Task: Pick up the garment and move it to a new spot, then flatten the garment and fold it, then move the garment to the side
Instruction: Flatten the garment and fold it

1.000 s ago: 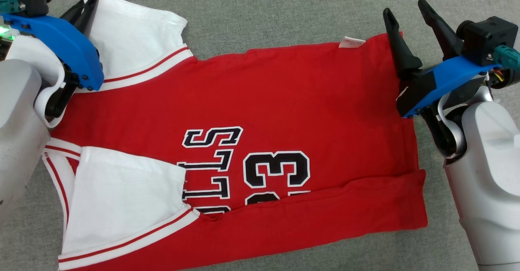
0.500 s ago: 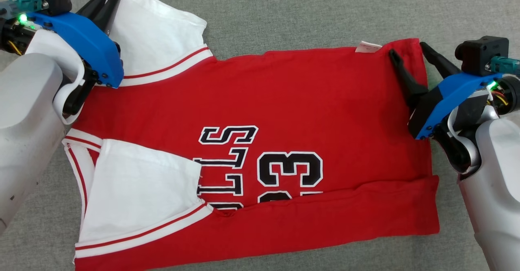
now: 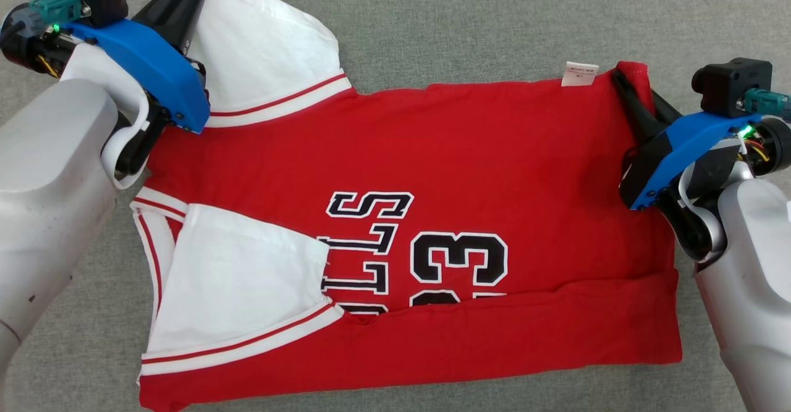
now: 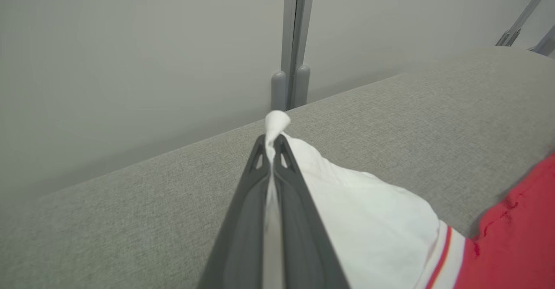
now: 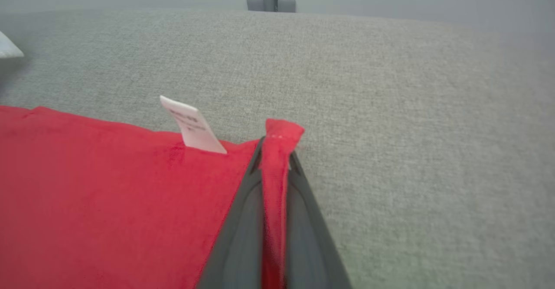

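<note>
Grey woven fabric (image 3: 469, 23) is covering the work surface, with a pale wall (image 4: 130, 42) rising behind it. On the left gripper (image 4: 272, 144), the two dark fingers are pressing together on a tuft of white sleeve (image 4: 360, 211), which is poking out past their tips. On the right gripper (image 5: 275, 150), the fingers are pinching the far corner of the red garment (image 3: 469, 152), just beside a white label (image 5: 193, 126). Between the grippers the garment is lying spread on the surface, its near edge folding over the black lettering (image 3: 420, 251).
</note>
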You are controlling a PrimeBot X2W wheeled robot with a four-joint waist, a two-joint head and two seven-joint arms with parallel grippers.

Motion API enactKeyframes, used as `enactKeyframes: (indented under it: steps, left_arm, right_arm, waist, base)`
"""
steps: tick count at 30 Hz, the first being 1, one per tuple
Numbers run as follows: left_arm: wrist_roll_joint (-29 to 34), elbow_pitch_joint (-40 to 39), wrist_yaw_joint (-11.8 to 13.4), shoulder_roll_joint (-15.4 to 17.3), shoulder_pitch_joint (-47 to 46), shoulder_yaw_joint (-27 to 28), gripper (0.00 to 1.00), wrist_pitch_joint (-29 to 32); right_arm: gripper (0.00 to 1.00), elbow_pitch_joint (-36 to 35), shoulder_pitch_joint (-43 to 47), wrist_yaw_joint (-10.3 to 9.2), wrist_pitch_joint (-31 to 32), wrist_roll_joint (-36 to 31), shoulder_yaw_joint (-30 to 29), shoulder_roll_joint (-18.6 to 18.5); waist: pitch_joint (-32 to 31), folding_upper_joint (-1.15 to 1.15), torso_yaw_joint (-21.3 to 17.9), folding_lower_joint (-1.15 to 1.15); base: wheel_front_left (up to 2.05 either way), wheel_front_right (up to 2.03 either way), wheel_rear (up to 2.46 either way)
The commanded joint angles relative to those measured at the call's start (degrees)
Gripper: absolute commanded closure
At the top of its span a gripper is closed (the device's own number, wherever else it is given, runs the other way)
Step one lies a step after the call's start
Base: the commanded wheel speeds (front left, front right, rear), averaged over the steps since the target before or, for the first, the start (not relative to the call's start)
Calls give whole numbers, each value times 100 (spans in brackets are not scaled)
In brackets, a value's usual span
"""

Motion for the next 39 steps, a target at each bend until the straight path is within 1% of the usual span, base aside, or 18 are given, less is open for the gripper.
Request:
enactKeyframes:
  steps: [1, 4, 9, 16, 22, 29, 34, 39]
  left_arm:
    - [-43, -51, -6, 8, 31, -25, 100, -67]
    - [-65, -217, -6, 55, 185, -20, 100, -185]
    - [5, -520, -6, 118, 470, 117, 100, -246]
    - [419, -1227, 2, 250, 1104, 738, 100, -247]
    - [787, -1899, 125, 360, 1880, 1246, 100, -248]
    - [1004, -2591, 365, 402, 2994, 1752, 100, -248]
    - [1051, -2835, 420, 361, 3671, 1911, 100, -248]
    - [1106, -2931, 482, 342, 4135, 2097, 100, -249]
  right_arm:
    - [100, 37, -4, 1, -120, 2, 1, -57]
    - [100, 112, 120, 1, -443, 18, 33, -84]
    - [100, 212, 293, 1, -724, -5, 53, -154]
    - [100, 308, 520, 1, -980, -36, 35, -247]
    - [100, 396, 724, 1, -1186, -112, 41, -285]
    - [100, 535, 1065, 1, -1452, -45, 74, -320]
    - [100, 623, 1340, 1, -1586, 39, 15, -341]
    - [100, 644, 1561, 1, -1742, 58, 28, -387]
  waist:
    - [-53, 0, 8, 0]
    - [-222, 0, 67, 0]
    - [-436, 0, 194, 0]
    - [-680, 0, 397, 0]
    - [-882, 0, 497, 0]
    - [-1151, 0, 582, 0]
    - [-1326, 0, 681, 0]
    - [-1472, 0, 737, 0]
  base:
    - [0, 0, 0]
    - [0, 0, 0]
    - [0, 0, 0]
    - [0, 0, 0]
    - [0, 0, 0]
    - [0, 0, 0]
    - [0, 0, 0]
    - [0, 0, 0]
